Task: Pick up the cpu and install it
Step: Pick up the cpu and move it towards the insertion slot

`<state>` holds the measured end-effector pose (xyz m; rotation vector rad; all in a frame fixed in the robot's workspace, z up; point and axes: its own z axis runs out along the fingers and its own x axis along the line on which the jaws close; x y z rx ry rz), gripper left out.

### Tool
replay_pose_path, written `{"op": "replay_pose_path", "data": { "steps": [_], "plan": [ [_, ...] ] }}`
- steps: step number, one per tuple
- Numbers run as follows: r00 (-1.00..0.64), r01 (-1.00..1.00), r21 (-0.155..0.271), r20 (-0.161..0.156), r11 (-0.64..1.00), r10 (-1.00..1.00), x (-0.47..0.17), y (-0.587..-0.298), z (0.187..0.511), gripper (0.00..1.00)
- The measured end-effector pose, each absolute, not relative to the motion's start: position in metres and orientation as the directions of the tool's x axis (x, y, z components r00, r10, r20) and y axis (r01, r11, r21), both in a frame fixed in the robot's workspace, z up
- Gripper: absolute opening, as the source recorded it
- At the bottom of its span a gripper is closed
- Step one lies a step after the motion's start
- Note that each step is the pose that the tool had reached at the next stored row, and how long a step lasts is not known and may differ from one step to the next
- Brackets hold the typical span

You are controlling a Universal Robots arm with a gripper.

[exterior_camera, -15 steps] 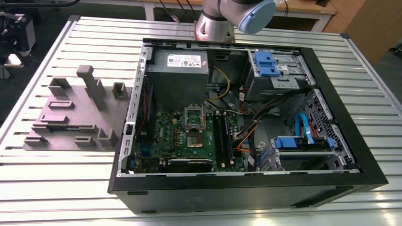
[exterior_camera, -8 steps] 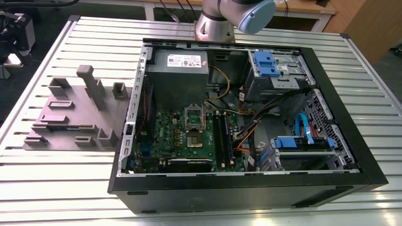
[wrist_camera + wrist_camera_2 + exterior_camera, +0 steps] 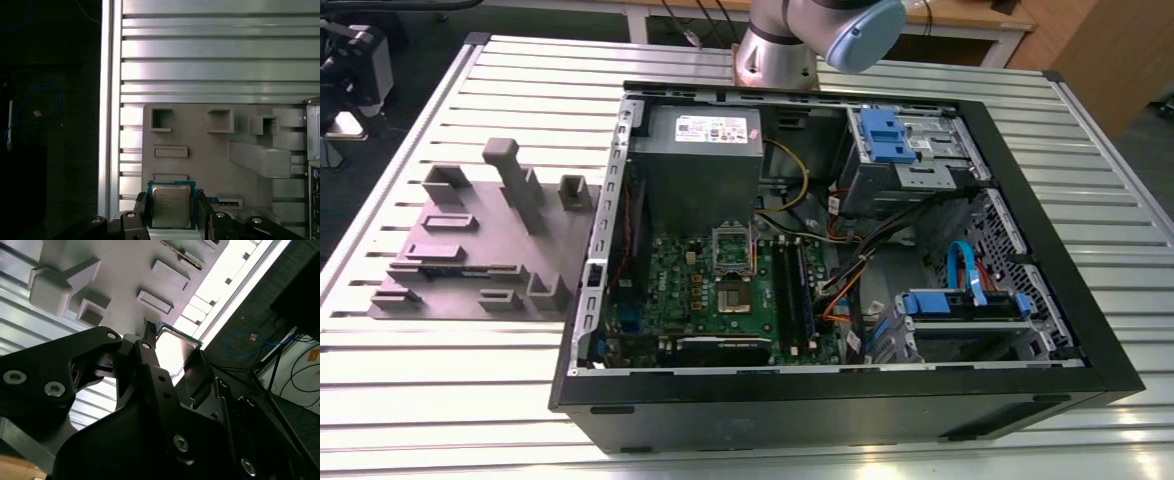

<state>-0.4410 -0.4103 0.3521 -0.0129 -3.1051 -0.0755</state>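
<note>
The cpu is a small square chip with a silvery top and a thin green edge. It sits between the two black fingers of my gripper, which is shut on it by two opposite edges. In the second wrist view the cpu catches bright light between the fingertips. Behind it lies the grey holder plate with its recesses and blocks. In the exterior view the open computer case shows the green motherboard and its socket with the silver frame raised.
The grey holder plate lies on the slatted metal table at the exterior view's left of the case. Upright grey posts rise from it. Inside the case are cables, blue drive brackets and a power supply. The arm's joint stands behind the case.
</note>
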Motion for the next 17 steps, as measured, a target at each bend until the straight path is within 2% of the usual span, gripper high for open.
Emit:
{"op": "replay_pose_path", "data": {
  "steps": [17],
  "plan": [
    [-0.999, 0.009, 0.049, 0.036, 0.999, 0.007, -0.4410, -0.4103, 0.3586, 0.47]
  ]
}}
